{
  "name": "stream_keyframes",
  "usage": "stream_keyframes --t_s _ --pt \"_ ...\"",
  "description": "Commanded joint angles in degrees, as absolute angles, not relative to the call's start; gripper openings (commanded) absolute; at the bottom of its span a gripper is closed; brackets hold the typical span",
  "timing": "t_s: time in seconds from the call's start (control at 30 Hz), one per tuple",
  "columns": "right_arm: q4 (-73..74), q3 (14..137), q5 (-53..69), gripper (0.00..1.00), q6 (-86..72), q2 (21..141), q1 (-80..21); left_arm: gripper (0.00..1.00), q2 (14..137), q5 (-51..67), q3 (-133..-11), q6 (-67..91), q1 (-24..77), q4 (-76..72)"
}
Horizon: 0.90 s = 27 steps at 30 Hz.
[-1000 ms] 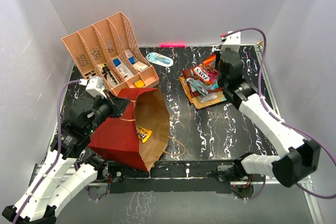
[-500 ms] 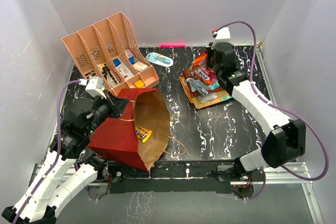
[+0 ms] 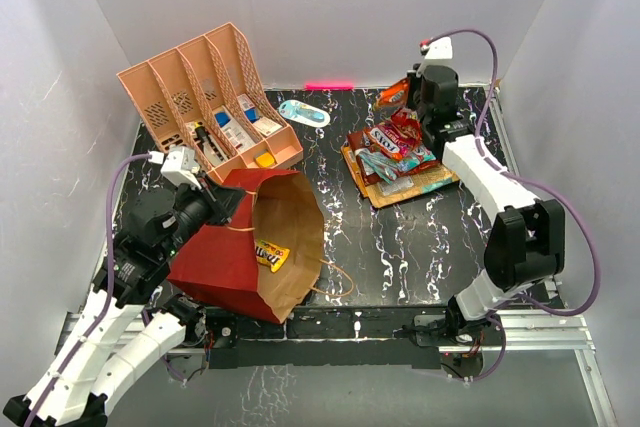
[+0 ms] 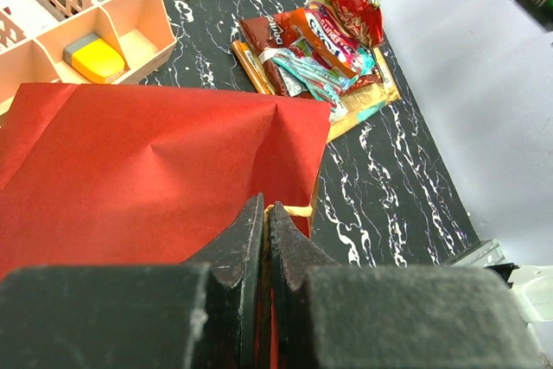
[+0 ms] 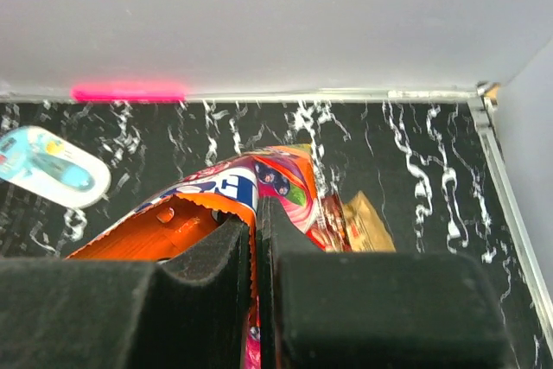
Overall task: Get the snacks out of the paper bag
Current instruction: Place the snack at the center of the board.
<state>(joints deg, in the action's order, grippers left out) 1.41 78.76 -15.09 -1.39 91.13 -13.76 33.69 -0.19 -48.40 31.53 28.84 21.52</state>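
From above, a black marbled counter [image 3: 400, 247] sits between white walls [image 3: 330, 7]. The paper bag [image 3: 225, 252] lies on its side at front left. Only this view looks into its open mouth, at a yellow packet [image 3: 270, 253]. The other snacks [image 3: 395, 157] are piled well right of the bag, and the right arm [image 3: 480, 172] stretches beyond them.

Left wrist: the left fingers [image 4: 259, 239] are pinched shut on the bag's string handle.

Right wrist: the right fingers [image 5: 246, 239] are clamped tight on an orange packet [image 5: 216, 200], held off the counter.
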Motion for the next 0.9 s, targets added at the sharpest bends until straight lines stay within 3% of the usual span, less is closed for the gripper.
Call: stream_keyframes --t_s 0.0,0.23,0.63,0.73,0.8,0.87 --pt "-8.75 67.58 -17.10 0.08 -1.63 88.52 -13.62 0.00 32.52 -1.68 -49.33 31.14 28.78 22.94" --pt "-26.79 42.72 -19.18 0.08 0.49 84.39 -12.69 0.00 31.78 -1.90 -49.51 31.03 28.82 24.35" --pt "-27.14 45.85 -12.09 0.08 2.52 89.90 -10.02 0.00 32.15 -1.05 -49.47 32.75 28.74 23.37" --pt "-24.56 46.63 -9.57 0.24 1.94 88.81 -9.98 0.00 32.17 -0.98 -49.12 33.02 28.73 23.15" --pt "-20.70 47.64 -8.62 0.45 1.23 87.71 -10.07 0.00 32.24 -0.84 -48.89 33.20 28.76 22.91" --pt "-16.78 49.12 -7.54 0.60 0.77 86.20 -10.04 0.00 32.38 -0.43 -48.52 33.49 28.75 22.54"
